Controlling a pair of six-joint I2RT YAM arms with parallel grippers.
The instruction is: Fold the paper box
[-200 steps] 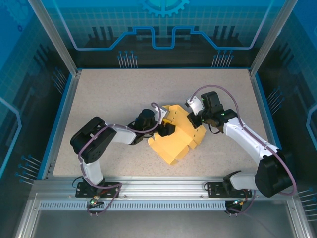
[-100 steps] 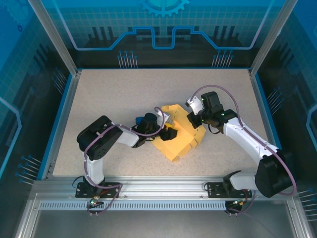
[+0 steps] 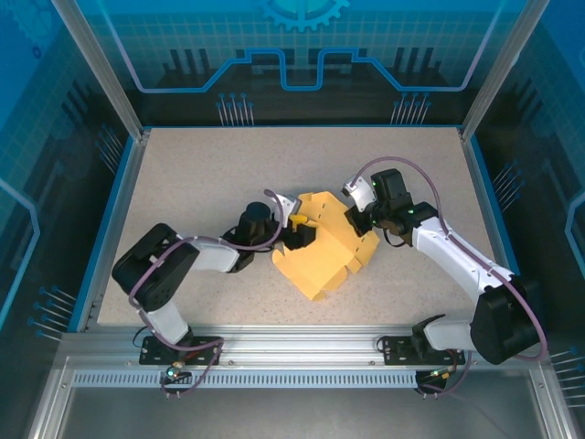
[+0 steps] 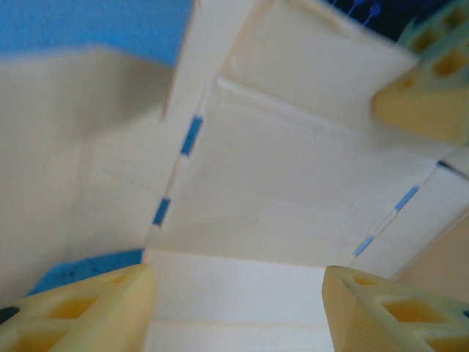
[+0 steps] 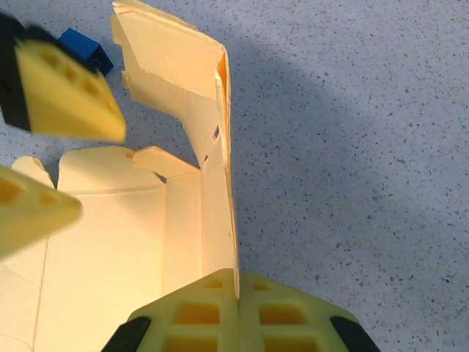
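And there the paper box [image 3: 322, 258] lay at the centre of the table [image 3: 201, 174], a pale yellow card cut-out, half-opened with its flaps splayed, and both arms were on it. From the left of the overhead frame the left gripper [image 3: 294, 234] reached in over the card's left edge. Its own wrist camera showed the jaws spread wide, one fingertip [image 4: 80, 312] in the lower left corner and its partner in the lower right. They were poised over a creased panel of the card, not closed on it, and short blue dashes marked the fold lines. Over on the right of the overhead frame, the right gripper [image 3: 359, 218] met the box's upper right edge. In its wrist view the jaws were pressed together at bottom centre [image 5: 238, 312], pinching the lower end of an upright side wall that ran up the middle of the picture. Left of that wall the box's floor panel lay flat, and a taller flap stood tilted at the top. A small blue cube [image 5: 84, 48] sat on the table in the upper left corner, just beside that flap. To the right was speckled grey table with the wall's shadow thrown across it.
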